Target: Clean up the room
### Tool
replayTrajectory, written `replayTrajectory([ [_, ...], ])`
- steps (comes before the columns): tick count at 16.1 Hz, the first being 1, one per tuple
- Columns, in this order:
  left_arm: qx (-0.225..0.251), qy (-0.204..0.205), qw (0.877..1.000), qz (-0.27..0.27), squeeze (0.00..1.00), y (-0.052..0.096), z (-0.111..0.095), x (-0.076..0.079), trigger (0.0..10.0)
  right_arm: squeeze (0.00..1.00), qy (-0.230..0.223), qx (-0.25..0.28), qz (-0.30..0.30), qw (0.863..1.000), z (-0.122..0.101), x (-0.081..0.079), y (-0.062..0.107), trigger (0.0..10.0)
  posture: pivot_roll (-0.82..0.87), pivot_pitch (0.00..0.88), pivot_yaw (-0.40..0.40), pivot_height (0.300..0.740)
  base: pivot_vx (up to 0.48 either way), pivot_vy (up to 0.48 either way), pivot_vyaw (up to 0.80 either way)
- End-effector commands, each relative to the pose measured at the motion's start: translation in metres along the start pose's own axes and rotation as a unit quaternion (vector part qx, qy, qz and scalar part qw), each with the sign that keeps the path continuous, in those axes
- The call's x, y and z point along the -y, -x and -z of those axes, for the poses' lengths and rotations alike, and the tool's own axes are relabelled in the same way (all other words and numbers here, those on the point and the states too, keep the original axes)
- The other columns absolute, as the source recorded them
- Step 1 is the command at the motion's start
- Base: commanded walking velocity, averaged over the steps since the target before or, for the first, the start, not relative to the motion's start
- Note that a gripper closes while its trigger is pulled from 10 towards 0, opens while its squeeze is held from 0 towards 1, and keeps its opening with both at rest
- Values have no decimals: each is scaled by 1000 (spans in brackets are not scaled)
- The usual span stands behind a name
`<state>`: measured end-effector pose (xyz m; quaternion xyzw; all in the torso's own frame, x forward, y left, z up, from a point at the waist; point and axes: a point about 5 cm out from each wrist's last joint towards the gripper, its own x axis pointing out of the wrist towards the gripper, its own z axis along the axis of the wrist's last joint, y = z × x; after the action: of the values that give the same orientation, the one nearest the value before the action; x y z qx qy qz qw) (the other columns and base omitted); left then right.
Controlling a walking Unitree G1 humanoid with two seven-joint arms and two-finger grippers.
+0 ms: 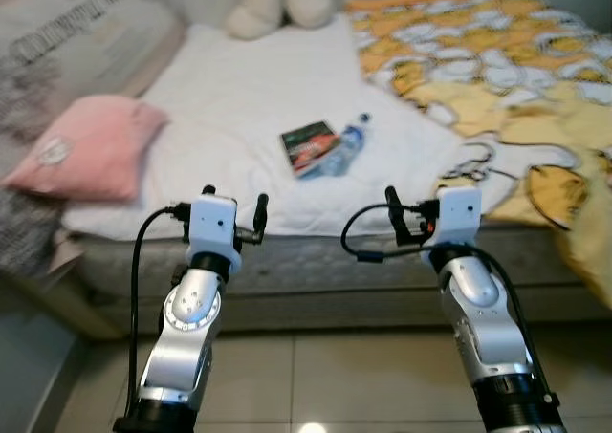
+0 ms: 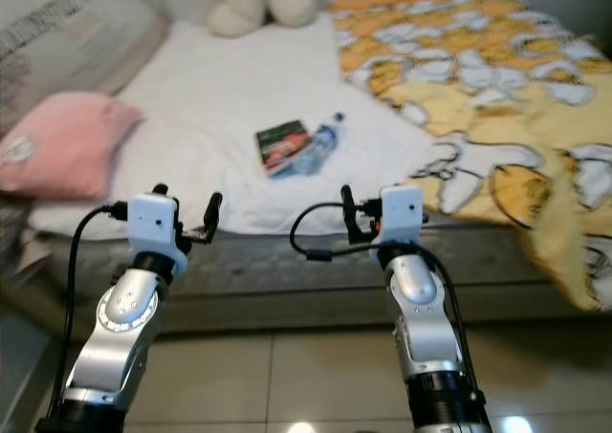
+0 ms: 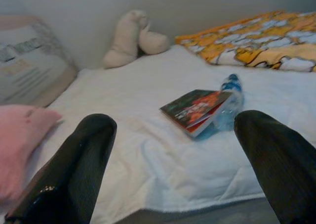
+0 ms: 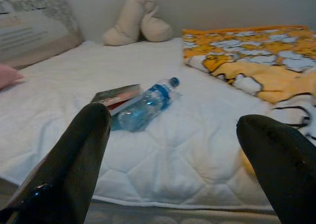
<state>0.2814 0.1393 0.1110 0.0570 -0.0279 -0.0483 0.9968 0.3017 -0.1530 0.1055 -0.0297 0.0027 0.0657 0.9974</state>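
A small book [image 1: 308, 146] with a dark red-and-green cover lies on the white mattress [image 1: 239, 98]. A clear water bottle [image 1: 346, 144] with a blue cap lies on its side against the book's right edge. Both arms are raised in front of the bed's near edge. My left gripper [image 1: 235, 196] is open and empty, short of the mattress edge and left of the book [image 3: 197, 108]. My right gripper [image 1: 418, 204] is also open and empty, right of the bottle [image 4: 145, 105] and nearer than it.
A pink pillow [image 1: 91, 146] lies at the bed's left, with a grey printed pillow [image 1: 76, 32] behind it. A cream plush toy [image 1: 277, 3] sits at the head. A yellow patterned blanket [image 1: 497, 70] covers the right side and hangs over the edge. Tiled floor [image 1: 325, 376] is below.
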Motion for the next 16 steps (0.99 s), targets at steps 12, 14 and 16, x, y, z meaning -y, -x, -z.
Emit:
replayTrajectory([
  [12,-31,94,993,-70,0,-3,5,-11,10000,0,-9,13,9,1000,-5,1,-4,10000,-127,0,116,740,480,0,0],
  [14,-49,139,987,-70,0,-3,10,-6,10000,0,-47,8,31,998,-4,8,-6,10000,-126,0,111,740,480,0,0],
  [16,-49,122,990,-44,0,-7,7,2,10000,0,-48,11,30,998,-6,11,-10,10000,-126,0,111,740,240,0,0],
])
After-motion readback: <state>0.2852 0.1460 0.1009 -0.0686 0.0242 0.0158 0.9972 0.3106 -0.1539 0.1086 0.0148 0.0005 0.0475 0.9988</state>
